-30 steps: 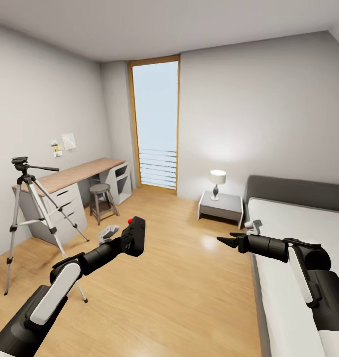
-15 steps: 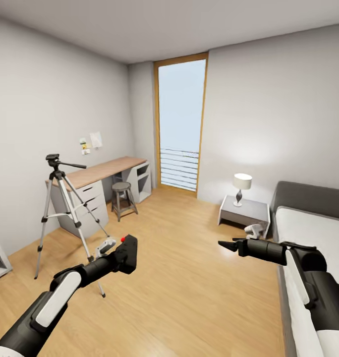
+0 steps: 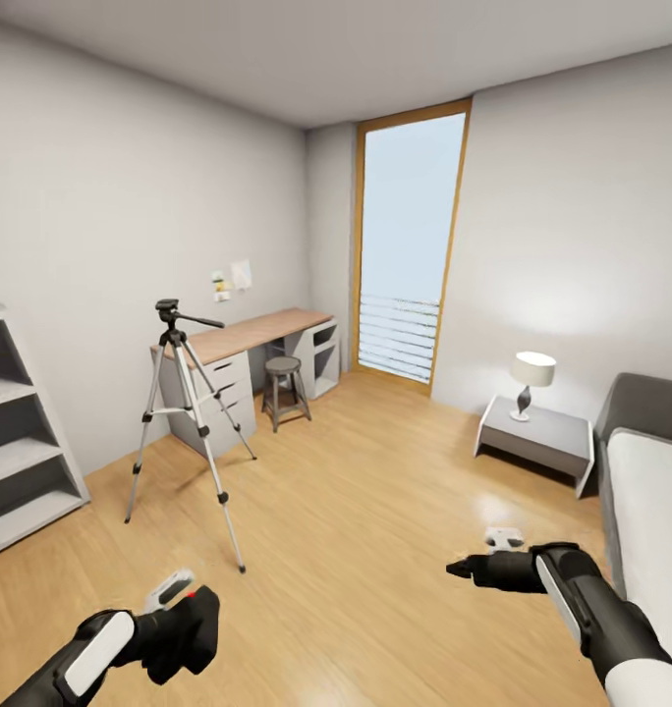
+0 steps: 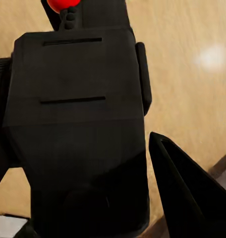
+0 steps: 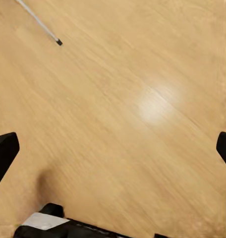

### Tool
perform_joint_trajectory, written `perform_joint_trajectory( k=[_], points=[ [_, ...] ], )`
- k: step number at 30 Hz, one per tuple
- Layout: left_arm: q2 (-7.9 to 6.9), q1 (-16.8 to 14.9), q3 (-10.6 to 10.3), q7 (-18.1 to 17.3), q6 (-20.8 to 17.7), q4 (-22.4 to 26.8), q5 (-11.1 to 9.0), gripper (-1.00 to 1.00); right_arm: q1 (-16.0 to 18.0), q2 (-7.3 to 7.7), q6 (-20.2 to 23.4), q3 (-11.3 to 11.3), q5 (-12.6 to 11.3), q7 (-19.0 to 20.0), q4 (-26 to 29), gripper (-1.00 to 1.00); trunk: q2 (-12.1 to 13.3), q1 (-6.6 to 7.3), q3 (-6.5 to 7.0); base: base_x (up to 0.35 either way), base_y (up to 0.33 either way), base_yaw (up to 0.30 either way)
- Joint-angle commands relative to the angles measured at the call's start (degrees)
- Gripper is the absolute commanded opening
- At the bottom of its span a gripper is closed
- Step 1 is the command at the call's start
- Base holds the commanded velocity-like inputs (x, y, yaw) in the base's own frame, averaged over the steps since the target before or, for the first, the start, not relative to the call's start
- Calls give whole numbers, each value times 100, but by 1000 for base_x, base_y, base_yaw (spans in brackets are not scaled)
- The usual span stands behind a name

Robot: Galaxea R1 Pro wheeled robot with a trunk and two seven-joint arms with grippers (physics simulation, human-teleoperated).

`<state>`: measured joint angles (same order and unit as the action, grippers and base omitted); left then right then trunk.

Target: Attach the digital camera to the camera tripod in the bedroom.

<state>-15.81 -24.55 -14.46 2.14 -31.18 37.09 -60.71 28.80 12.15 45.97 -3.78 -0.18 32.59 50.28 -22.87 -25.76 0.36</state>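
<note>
Left gripper (image 3: 184, 638), lower left of frame: I hold the digital camera (image 4: 78, 124) clamped | Right gripper (image 3: 461, 568), lower right: its fingers read spread wide in the wrist view, empty | Camera tripod (image 3: 184, 412): upright, left of centre, up-frame of the camera, before the desk (image 3: 257, 334) | Left arm nearer; well apart.

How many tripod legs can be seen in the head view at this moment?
3. All belong to the camera tripod standing on the wood floor before the desk: one foot toward the shelf unit, one nearest the robot, one back by the desk drawers.
</note>
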Motion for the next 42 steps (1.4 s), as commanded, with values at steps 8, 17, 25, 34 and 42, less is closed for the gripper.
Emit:
perform_joint_trajectory(
  k=[8,17,25,34,42],
  points=[
    [349,-6,-62,7,711,-2411,743,-100,3,-194,-1400,510,338,-1148,-2296,100,-5,-3,-1,0,0,300],
    [1126,179,-71,151,2284,-3653,1964,-100,-216,-364,-3197,562,333,-2639,-4997,100,-5,-3,-1,0,0,298],
    [1222,767,-54,182,3015,-3702,2016,-100,-1209,-380,-3854,547,298,-2866,-5202,100,-5,-3,-1,0,0,293],
    [1226,940,-49,185,3323,-3708,1519,-100,-1358,-388,-4047,549,294,-2894,-5220,100,-5,-3,-1,0,0,292],
    [1229,968,-48,179,3352,-3709,1286,-100,-1368,-384,-4188,538,305,-2946,-5220,100,-5,-3,-1,0,0,281]
  ],
)
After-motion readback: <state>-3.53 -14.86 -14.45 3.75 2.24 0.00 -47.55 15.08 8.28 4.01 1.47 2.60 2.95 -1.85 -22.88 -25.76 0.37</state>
